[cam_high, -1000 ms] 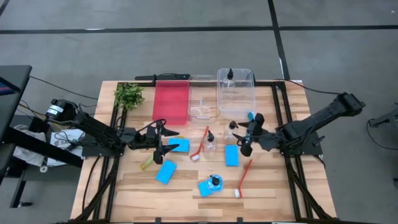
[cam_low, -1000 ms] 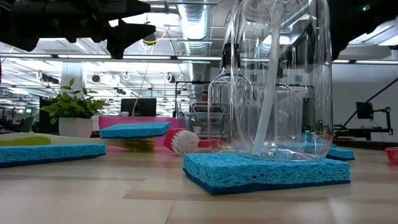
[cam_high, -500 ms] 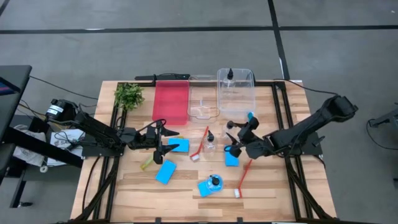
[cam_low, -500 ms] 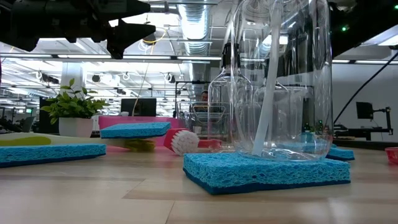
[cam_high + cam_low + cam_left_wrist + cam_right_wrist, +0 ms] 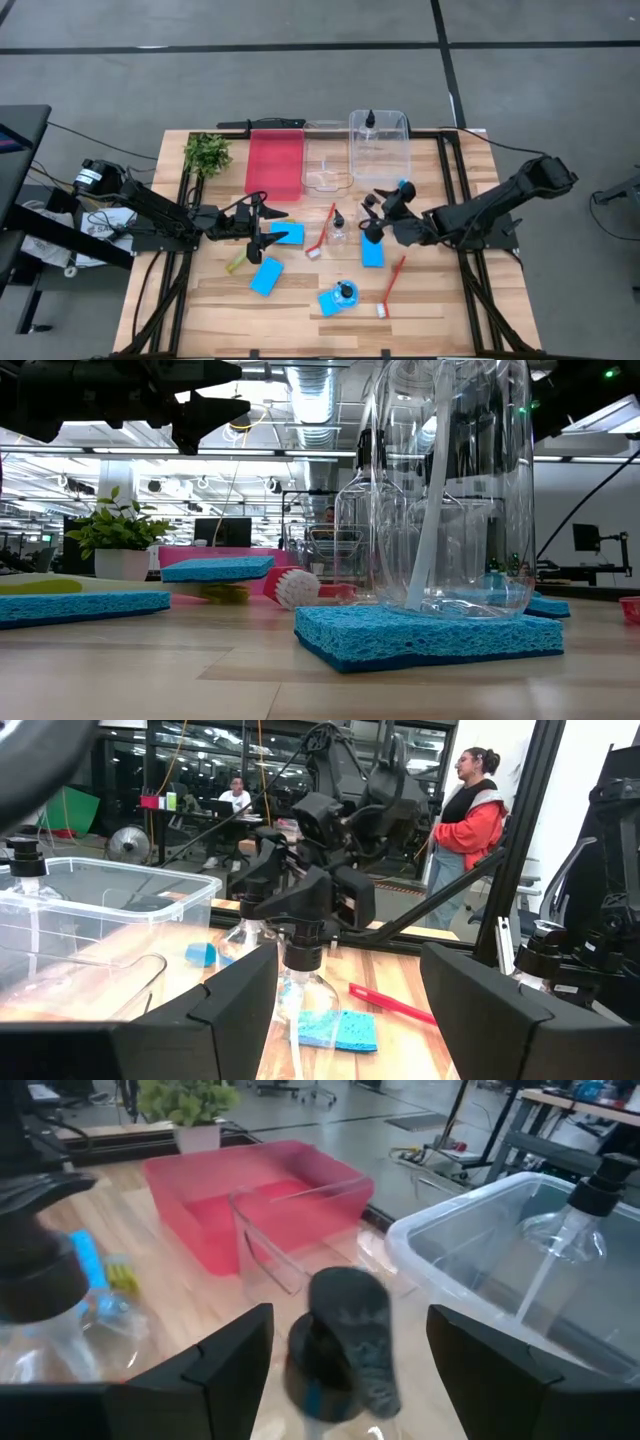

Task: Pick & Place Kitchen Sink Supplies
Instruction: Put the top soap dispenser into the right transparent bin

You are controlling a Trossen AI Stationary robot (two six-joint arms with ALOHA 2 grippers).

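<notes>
Clear bottle (image 5: 372, 212), black cap, just right of your red brush (image 5: 322, 234): right gripper (image 5: 374, 218) spread around its cap. Left gripper (image 5: 262, 226), also spread, hangs beside a sponge (image 5: 288, 234), left of that brush.

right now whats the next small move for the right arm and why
Probably ease the right pincer forward and close on the black cap: its open fingers already straddle that clear bottle, which stands upright and ungripped. The left pincer waits open over a blue sponge.
</notes>
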